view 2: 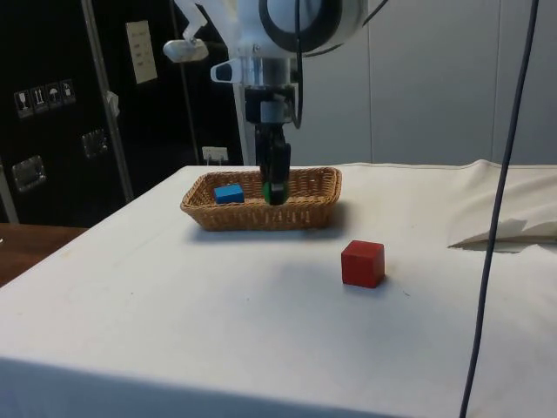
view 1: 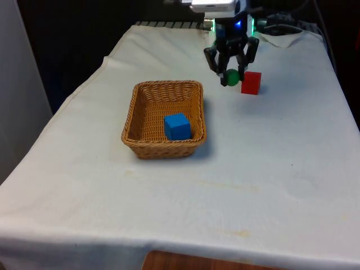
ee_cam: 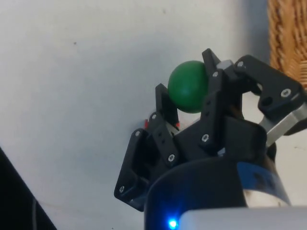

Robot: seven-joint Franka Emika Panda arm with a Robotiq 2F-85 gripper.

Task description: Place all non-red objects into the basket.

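My gripper (view 1: 232, 76) hangs above the cloth at the far end, shut on a green ball (view 1: 231, 77). The wrist view has the ball (ee_cam: 188, 93) squeezed between the two black fingers, with the gripper (ee_cam: 188, 94) over bare cloth. A red cube (view 1: 251, 82) sits on the table just to the front view's right of the ball. The wicker basket (view 1: 135, 106) lies nearer the table's middle, to the front view's left of my gripper, with a blue cube (view 1: 178, 126) inside it. From the side, the gripper (view 2: 275, 188) and ball (view 2: 275, 192) show in front of the basket (view 2: 306, 213).
A crumpled fold of cloth (view 2: 505, 231) rises near the far edge by the red cube (view 2: 362, 263). A dark cable (view 2: 496, 209) hangs down at the side view's right.
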